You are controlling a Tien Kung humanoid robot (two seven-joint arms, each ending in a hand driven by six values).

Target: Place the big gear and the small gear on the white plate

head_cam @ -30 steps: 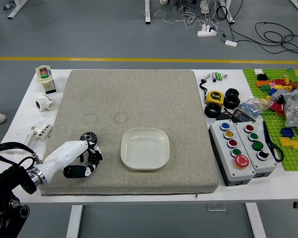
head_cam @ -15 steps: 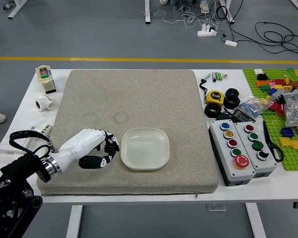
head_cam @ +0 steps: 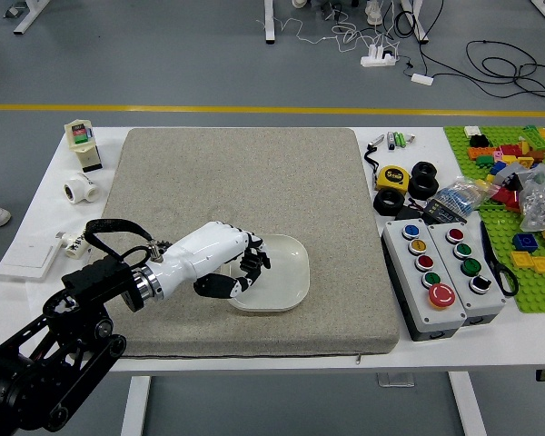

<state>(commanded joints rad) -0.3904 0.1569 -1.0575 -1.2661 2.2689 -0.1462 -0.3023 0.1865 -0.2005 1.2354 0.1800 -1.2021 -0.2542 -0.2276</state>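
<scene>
- At the far left of the table, a flat white box (head_cam: 27,257) lies near the edge; beyond it are white pipe fittings (head_cam: 80,188) and a cream-coloured device (head_cam: 84,141). None of these belongs to the job.
- The left arm (head_cam: 82,318) reaches in from the lower left corner, across the table's near edge and over the grey mat (head_cam: 254,341).
- Just beyond the wrist, a small dark, jagged shape (head_cam: 163,245) shows. It may be a gear on the mat or part of the wrist; I cannot tell which.
- The left hand (head_cam: 232,262) is over the left part of the white plate (head_cam: 286,272). Whether it grips anything I cannot tell: its own shape hides what may be under it.
- On the bare part of the plate, no gear shows, so neither the big gear nor the small gear can be counted as placed. My judgement is that the first delivery is under way; if so, letting go comes next, and the other gear would be left to do.
- To the right of the mat, a yellow tape measure (head_cam: 393,178), two button boxes (head_cam: 425,280) and a green board (head_cam: 539,289) with toy bricks play no part in the task.
- The right arm is out of view.
</scene>
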